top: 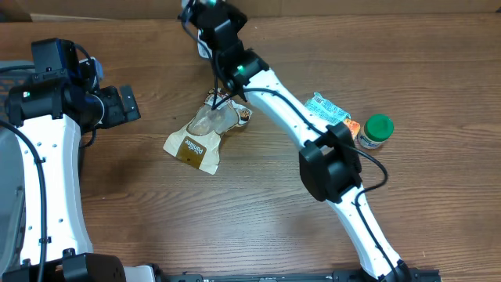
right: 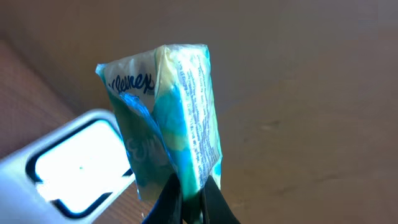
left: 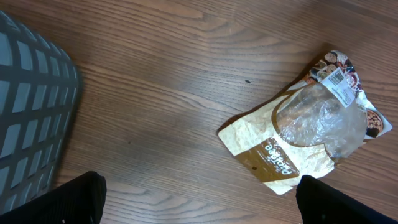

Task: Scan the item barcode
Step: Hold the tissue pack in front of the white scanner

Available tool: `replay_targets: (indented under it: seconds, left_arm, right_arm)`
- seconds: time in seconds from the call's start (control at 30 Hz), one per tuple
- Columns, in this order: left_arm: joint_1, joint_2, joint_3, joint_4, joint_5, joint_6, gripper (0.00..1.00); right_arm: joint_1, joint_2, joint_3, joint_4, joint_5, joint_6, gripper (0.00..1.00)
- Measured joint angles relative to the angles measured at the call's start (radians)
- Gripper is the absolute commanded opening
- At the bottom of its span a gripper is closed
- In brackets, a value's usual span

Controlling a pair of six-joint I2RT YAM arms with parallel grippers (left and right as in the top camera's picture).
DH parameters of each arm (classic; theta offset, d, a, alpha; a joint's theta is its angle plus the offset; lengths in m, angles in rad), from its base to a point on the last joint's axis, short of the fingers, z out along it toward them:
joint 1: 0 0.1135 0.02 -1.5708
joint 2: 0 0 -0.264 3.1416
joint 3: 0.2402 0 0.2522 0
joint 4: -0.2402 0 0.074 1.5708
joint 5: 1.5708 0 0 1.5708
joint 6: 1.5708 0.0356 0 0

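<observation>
the right claw (right: 193, 198) is clenched on a kleenex tissue pack (right: 171, 118), held upright just beside a white scanner (right: 74, 165). the left claw (left: 202, 200) hangs released above the worktop (left: 155, 81), near a paper bag (left: 298, 140).

A cream-and-brown snack bag (left: 298, 134) lies flat on the wooden tabletop (left: 161, 81) at right, with a grey slatted basket (left: 31, 112) at the left edge.

overhead's evenly lit, soft shadows on the table (top: 235, 219). right wrist view's dim, scanner window (right: 79, 167) blown out white.
</observation>
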Motion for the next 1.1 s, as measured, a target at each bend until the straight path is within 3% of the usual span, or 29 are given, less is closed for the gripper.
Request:
replay_targets:
  seconds: [0.33,1.1]
  left_arm:
    - [0.0,0.0,0.0,0.0,0.0,0.0,1.0]
    - [0.0,0.0,0.0,0.0,0.0,0.0,1.0]
  right_arm:
    - [-0.026,0.121,-0.006,0.047,-0.034,-0.148,0.04]
    - [-0.035,0.122,-0.006,0.093,-0.022,-0.204,0.04]
